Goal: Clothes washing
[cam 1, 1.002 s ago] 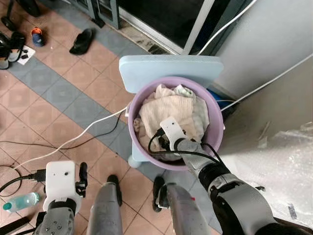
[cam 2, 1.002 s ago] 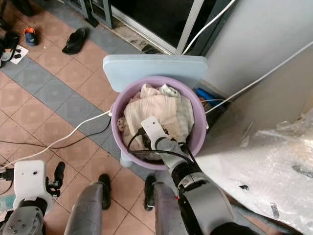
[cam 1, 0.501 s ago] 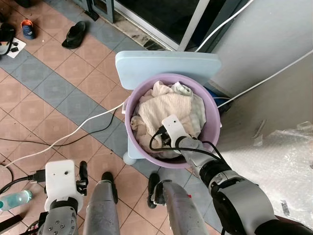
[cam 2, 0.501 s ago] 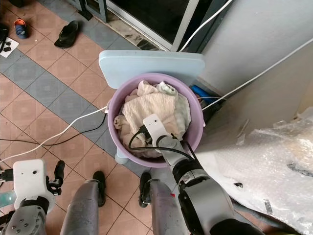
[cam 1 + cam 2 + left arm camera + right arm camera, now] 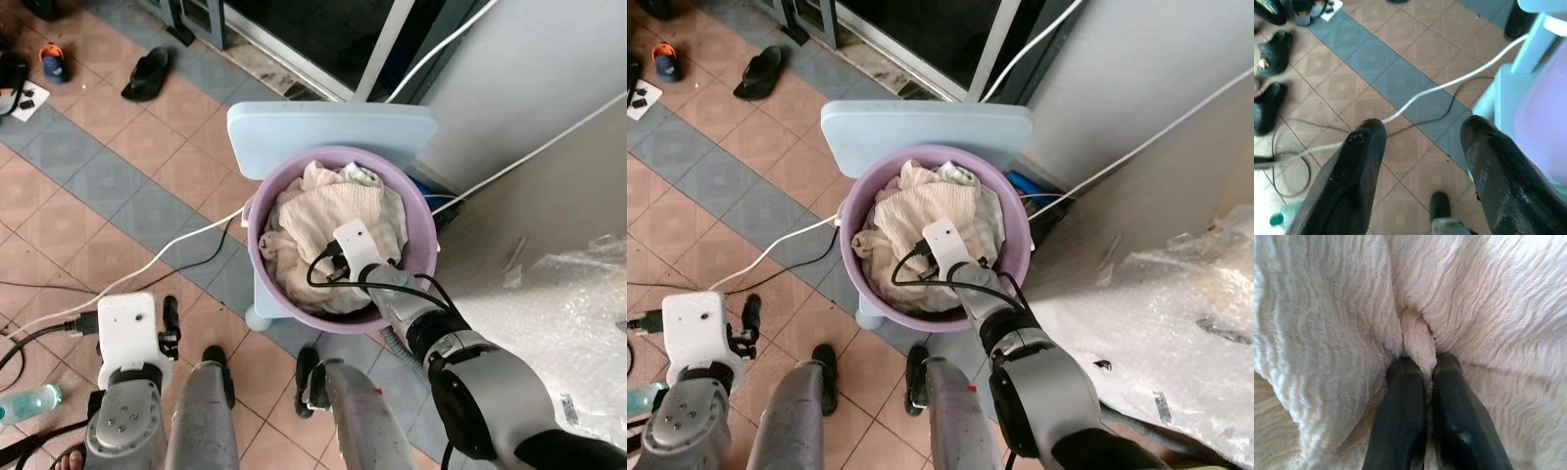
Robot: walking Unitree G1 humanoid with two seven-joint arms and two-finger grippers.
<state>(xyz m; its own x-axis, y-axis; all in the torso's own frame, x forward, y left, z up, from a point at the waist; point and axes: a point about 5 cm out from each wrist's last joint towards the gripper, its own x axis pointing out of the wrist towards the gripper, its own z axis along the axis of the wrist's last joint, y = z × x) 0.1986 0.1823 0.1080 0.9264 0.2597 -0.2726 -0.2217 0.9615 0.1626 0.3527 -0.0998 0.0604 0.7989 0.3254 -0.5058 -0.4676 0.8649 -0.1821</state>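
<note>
Tiled flooring is seen beneath a purple laundry basket [image 5: 421,284], which is set on a pale blue stool [image 5: 294,127]. A cream towel [image 5: 1488,293] fills the basket. The right gripper [image 5: 1422,364] is pressed into it, a fold pinched between closed fingers. The left gripper [image 5: 1422,129] is held spread beside the basket, above a white cable [image 5: 1449,83].

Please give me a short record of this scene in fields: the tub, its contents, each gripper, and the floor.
tub: purple wash basin on a light blue stool
contents: cream textured cloth, piled
right gripper: inside the basin, jaws shut on a fold of the cloth
left gripper: jaws open, above the tiled floor
floor: white cable, black sandal
</note>
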